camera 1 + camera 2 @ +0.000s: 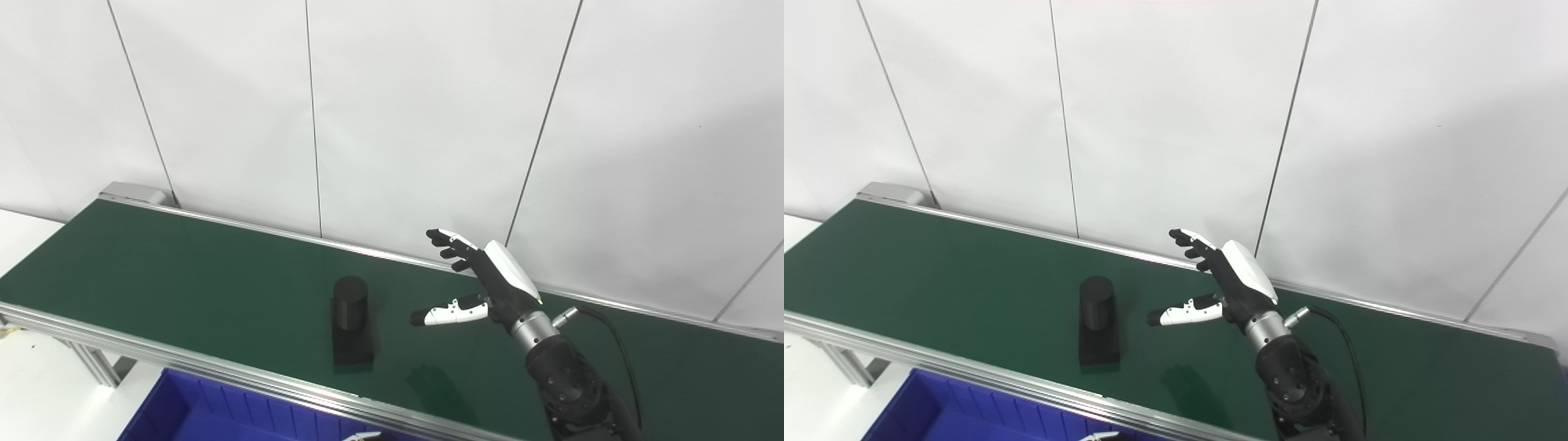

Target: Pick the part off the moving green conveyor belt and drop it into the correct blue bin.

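Observation:
A black part, an upright cylinder on a flat oblong base, stands on the green conveyor belt near its front edge; it also shows in the right eye view. My right hand hovers above the belt to the right of the part, open, fingers spread upward and thumb pointing left toward the part, not touching it. It also shows in the right eye view. A blue bin sits below the belt's front edge. Only a small white tip at the bottom edge may belong to my left hand.
The belt has aluminium side rails and runs from far left to right. A white panelled wall stands right behind it. A black cable loops from my right wrist over the belt.

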